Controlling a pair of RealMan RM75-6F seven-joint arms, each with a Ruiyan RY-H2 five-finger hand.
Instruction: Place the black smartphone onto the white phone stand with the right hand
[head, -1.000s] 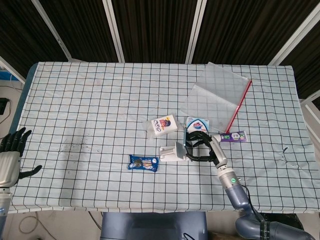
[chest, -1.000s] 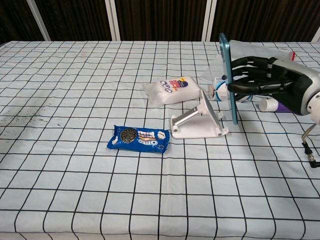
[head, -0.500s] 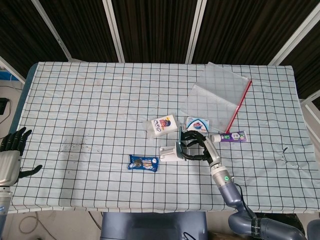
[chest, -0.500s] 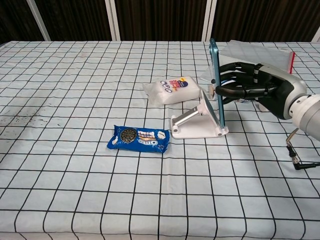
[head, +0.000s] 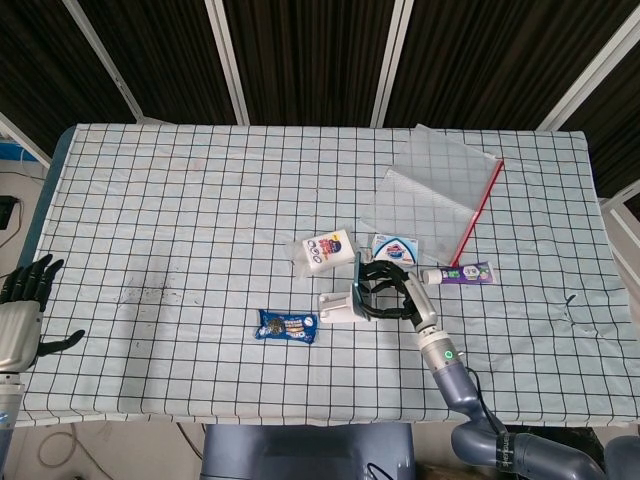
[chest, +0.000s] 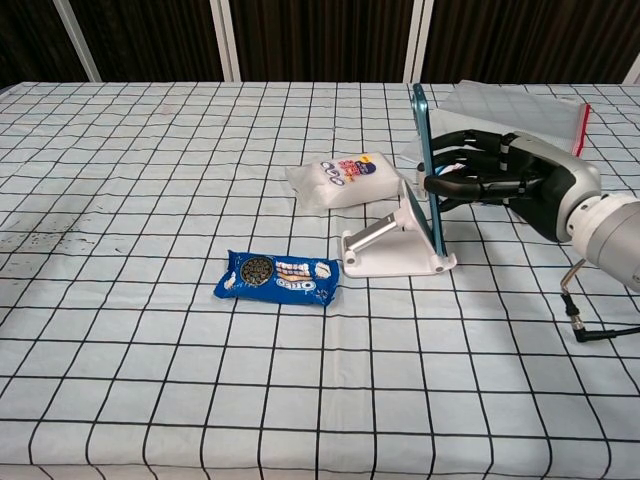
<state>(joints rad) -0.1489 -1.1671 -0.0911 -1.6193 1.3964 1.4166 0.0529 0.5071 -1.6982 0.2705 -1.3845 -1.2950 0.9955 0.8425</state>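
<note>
The black smartphone (chest: 427, 170), edge-on with a teal rim, stands nearly upright with its lower end against the sloped plate of the white phone stand (chest: 392, 247). My right hand (chest: 495, 178) grips the phone from behind, fingers curled around it. In the head view the phone (head: 357, 286) shows as a thin dark sliver between the stand (head: 338, 305) and the right hand (head: 391, 293). My left hand (head: 22, 312) hangs off the table's left edge, fingers apart, holding nothing.
A blue cookie packet (chest: 279, 278) lies left of the stand. A white snack pack (chest: 345, 180) sits behind the stand, a small white box (head: 394, 248) and a purple tube (head: 462, 272) to its right. A clear bag with a red edge (head: 438, 196) lies at the back right.
My right hand has carried the phone leftward and down until its lower end meets the stand's plate. The left hand has stayed where it was.
</note>
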